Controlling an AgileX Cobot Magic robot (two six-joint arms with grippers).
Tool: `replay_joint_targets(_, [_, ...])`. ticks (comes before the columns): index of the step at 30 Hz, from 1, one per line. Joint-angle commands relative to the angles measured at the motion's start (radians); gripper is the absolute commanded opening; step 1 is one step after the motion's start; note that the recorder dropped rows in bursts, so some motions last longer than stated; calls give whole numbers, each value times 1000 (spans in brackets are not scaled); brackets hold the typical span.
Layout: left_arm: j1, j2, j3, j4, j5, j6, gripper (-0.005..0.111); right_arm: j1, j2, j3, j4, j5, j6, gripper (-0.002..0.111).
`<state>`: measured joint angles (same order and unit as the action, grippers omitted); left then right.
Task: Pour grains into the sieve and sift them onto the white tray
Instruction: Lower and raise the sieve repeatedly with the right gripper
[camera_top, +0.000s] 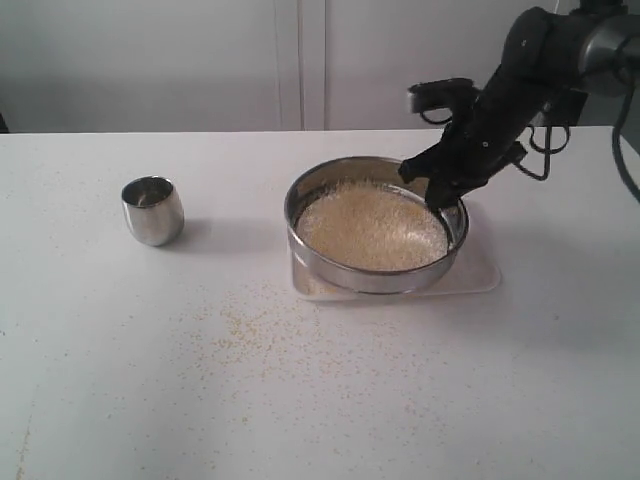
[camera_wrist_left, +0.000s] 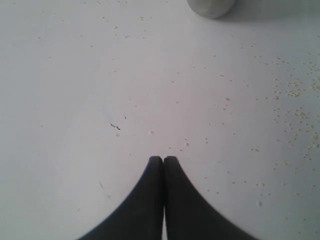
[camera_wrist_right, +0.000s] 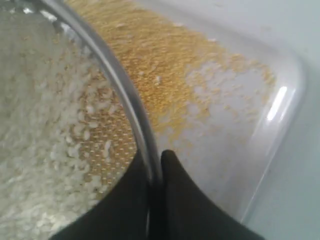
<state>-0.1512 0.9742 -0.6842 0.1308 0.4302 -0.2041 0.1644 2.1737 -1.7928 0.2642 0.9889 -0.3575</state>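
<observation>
The round steel sieve (camera_top: 376, 225) sits tilted over the white tray (camera_top: 482, 272), holding pale whitish grains (camera_top: 372, 225). My right gripper (camera_top: 441, 196) is shut on the sieve's rim at its right side. In the right wrist view the sieve rim (camera_wrist_right: 117, 80) runs between the black fingers, my right gripper (camera_wrist_right: 156, 156) clamped on it. Coarse pale grains (camera_wrist_right: 35, 130) lie inside the sieve, and fine yellow grains (camera_wrist_right: 165, 65) are spread on the tray (camera_wrist_right: 270, 150) below. My left gripper (camera_wrist_left: 163, 160) is shut on nothing above the bare table, out of the exterior view.
A small rounded steel cup (camera_top: 153, 210) stands on the table at the left; its base (camera_wrist_left: 211, 7) shows in the left wrist view. Spilled grains (camera_top: 260, 330) are scattered on the white table in front of the tray.
</observation>
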Motion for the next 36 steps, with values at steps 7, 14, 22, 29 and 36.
replay_joint_targets(7, [1, -7, 7, -4, 6, -3, 0, 1, -7, -11, 62, 79, -198, 0])
replay_joint_targets(14, [1, -7, 7, -4, 6, -3, 0, -39, -10, -7, -231, -59, 416, 0])
replay_joint_targets(22, [1, -7, 7, -4, 6, -3, 0, -10, -19, -9, 52, 19, -96, 0])
replay_joint_targets(29, [1, -7, 7, -4, 6, -3, 0, -23, -21, -9, 146, -28, 40, 0])
replay_joint_targets(36, [1, -7, 7, -4, 6, -1, 0, -35, -28, -9, -128, -57, 358, 0])
